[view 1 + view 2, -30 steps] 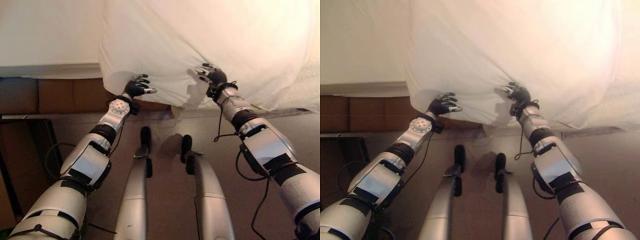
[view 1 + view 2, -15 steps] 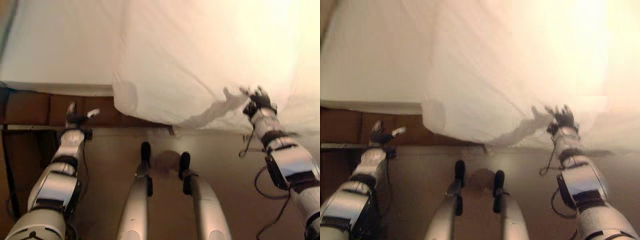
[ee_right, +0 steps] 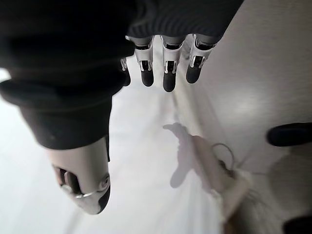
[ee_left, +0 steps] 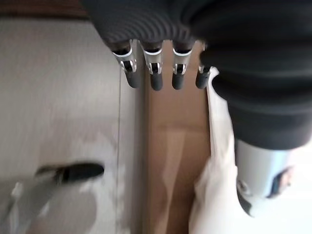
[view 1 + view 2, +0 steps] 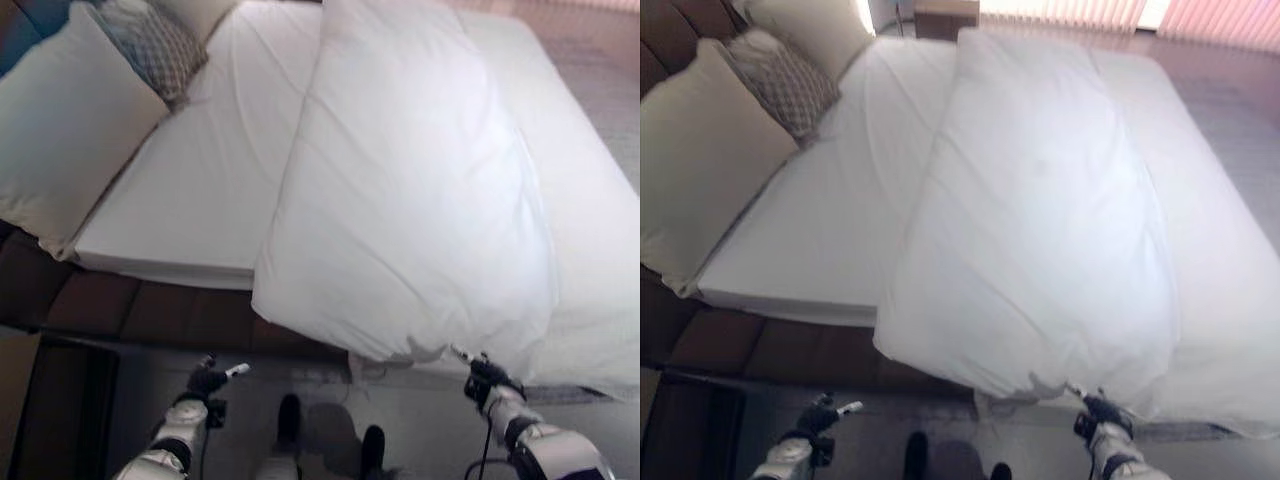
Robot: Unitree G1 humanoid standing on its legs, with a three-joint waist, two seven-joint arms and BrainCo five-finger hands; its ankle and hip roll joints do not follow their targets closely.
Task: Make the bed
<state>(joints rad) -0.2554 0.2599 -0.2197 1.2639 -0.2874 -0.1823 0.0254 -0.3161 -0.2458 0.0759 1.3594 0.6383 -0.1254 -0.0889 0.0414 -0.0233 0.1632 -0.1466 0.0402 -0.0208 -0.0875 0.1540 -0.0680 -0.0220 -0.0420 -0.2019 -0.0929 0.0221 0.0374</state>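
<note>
White duvet bears no legible writing.

We saw open sheet between the pillows and the folded duvet; the duvet's bulk overhung the near bed edge, blocking passage ahead of our right hand.

Bed: white duvet crosswise, 3 pillows at head
</note>
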